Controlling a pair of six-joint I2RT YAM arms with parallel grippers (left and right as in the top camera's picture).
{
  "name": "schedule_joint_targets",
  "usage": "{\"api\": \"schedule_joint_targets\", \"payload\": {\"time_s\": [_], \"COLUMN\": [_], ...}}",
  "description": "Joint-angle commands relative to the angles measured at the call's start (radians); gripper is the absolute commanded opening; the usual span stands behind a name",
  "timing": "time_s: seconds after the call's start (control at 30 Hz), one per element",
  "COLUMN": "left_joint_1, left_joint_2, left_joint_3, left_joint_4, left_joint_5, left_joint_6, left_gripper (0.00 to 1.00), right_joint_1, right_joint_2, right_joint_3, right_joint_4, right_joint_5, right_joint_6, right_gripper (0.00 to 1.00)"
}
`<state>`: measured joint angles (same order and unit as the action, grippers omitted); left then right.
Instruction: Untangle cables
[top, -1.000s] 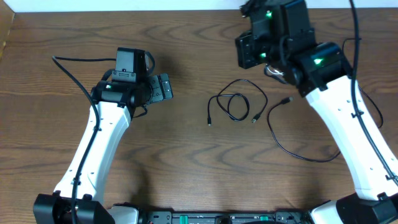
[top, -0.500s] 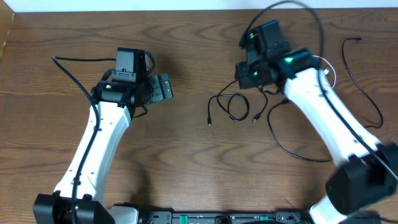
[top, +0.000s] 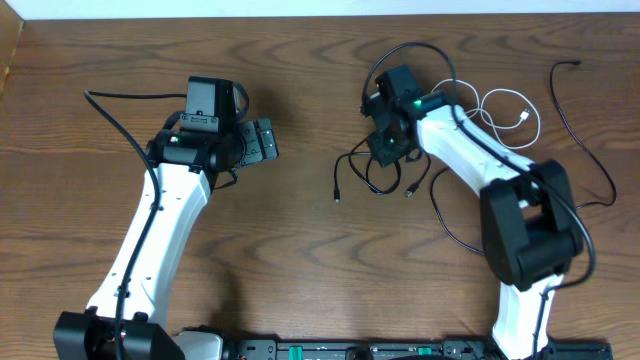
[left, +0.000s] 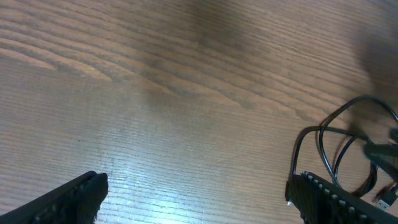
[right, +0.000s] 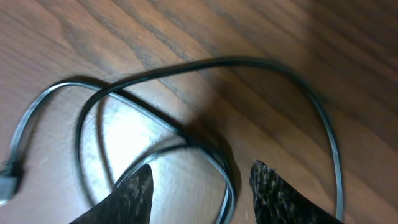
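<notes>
Looped black cable (top: 372, 172) lies flat mid-table (top: 300, 250), one loose coil with two tails. Long axis runs roughly left-right. Both plug ends point toward the robot's edge of the table: one at the coil's left, one at its right.

Right gripper (top: 385, 155) sits directly over the far side of that coil, pointing down. In the right wrist view the gripper (right: 199, 199) has its jaws partly apart, about medium gap, and a strand of the coil (right: 186, 134) runs down into the gap between the fingers (right: 127, 193). No clamp visible on it; cannot tell whether either pad touches the strand. Nothing lifted.

Left gripper (top: 262, 140) is well apart from the coil, on its left, aimed toward it. Left wrist view: gripper (left: 199, 208) jaws spread wide, bare wood between them, holding nothing. The coil (left: 329, 143) shows at the right side of that view, just beyond the right finger.

Other cables:
- white cable (top: 505, 108): loose loops just to the right of the right gripper, partly under the arm.
- second black cable (top: 470, 238): open arc on the near side of the coil's right, its far end partly hidden by the arm.
- long black cable (top: 592, 150): far right, long axis far-to-near, plug toward the far edge.
</notes>
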<state>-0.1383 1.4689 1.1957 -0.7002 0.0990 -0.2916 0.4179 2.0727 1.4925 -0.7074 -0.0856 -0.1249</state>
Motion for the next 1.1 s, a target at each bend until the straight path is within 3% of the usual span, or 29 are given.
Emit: {"api": "schedule_joint_targets", "payload": {"time_s": [0.0, 0.27, 0.53, 0.83, 1.07], "left_joint_1": [0.002, 0.002, 0.002, 0.002, 0.002], "left_joint_2": [-0.004, -0.004, -0.004, -0.005, -0.004], "left_joint_3": [0.000, 0.000, 0.000, 0.000, 0.000], "left_joint_4": [-0.003, -0.003, -0.003, -0.003, -0.003], "left_joint_5": [-0.005, -0.005, -0.005, -0.005, -0.005], "left_joint_6": [-0.001, -0.001, -0.001, -0.001, -0.001], "left_gripper": [0.98, 0.98, 0.98, 0.98, 0.98], "right_joint_1": [0.003, 0.003, 0.005, 0.012, 0.008], "right_joint_2": [0.044, 0.069, 0.070, 0.070, 0.058], "right_joint_3": [-0.003, -0.008, -0.008, -0.008, 0.002], "right_joint_4": [0.016, -0.011, -0.054, -0.071, -0.081], "right_joint_5": [0.005, 0.005, -0.005, -0.304, -0.366], "right_joint_6": [-0.124, -0.138, 0.053, 0.364, 0.394], "right_gripper": [0.47, 0.43, 0.10, 0.04, 0.04]}}
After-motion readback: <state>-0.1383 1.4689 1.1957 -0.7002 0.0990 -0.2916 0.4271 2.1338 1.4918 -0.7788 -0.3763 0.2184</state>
